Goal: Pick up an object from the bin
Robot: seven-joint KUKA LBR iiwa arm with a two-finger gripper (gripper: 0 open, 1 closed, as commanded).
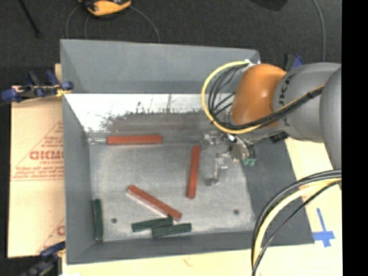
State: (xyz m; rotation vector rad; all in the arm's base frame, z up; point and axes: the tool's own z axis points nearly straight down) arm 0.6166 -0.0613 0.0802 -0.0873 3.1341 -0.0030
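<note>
My gripper (219, 167) hangs low over the right half of the bin, below the orange wrist cover. Just to its left a red stick (194, 172) lies on the floor, running near to far. The gripper is beside this stick, not over it, and nothing shows in its grasp. A second red stick (153, 203) lies slanted further to the front left.
A third red stick (134, 140) lies along the back wall. Two dark green sticks (161, 227) lie side by side at the front, and another green stick (98, 218) runs along the left wall. The arm and its cables cover the bin's right rim.
</note>
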